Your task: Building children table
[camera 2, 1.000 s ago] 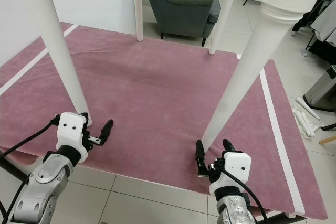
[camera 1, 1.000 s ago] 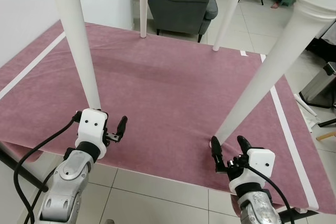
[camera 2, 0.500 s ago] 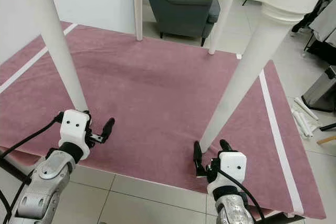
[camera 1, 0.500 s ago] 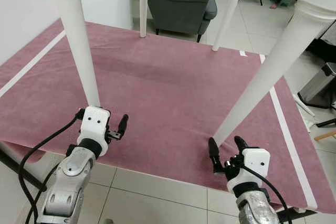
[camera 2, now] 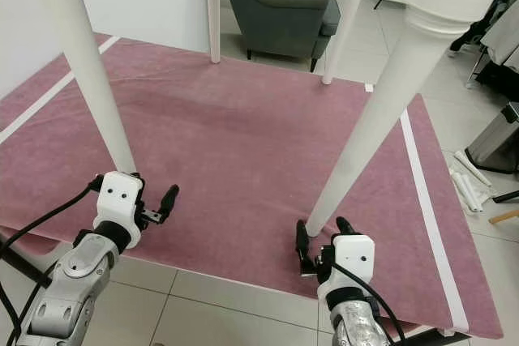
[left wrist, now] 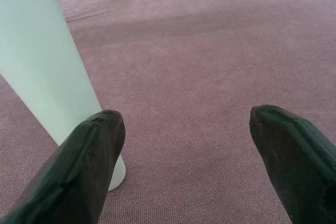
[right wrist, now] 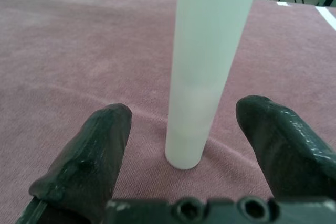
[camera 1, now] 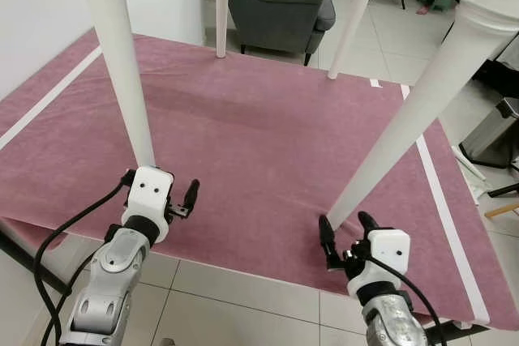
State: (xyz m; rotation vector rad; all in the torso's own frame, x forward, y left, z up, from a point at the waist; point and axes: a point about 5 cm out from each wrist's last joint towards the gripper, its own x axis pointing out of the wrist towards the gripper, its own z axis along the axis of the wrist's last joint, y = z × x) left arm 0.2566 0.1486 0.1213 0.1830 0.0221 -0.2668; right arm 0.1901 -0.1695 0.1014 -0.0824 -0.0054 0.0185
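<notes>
Both grippers (camera 2: 152,200) (camera 2: 319,237) gape beside table legs (camera 2: 369,131).

Table legs (camera 2: 93,95): smooth white painted finish, faint satin sheen. Rug (camera 1: 259,143) beneath them: mauve short-pile cloth, matt, finely ribbed, with strips of white tape stuck on. Floor (camera 1: 243,301) at the rug's near edge: pale glossy tile. Armchair (camera 1: 280,7) beyond the rug: grey matt fabric. Fingers (right wrist: 283,140): black, slightly shiny rubbery plastic.
</notes>
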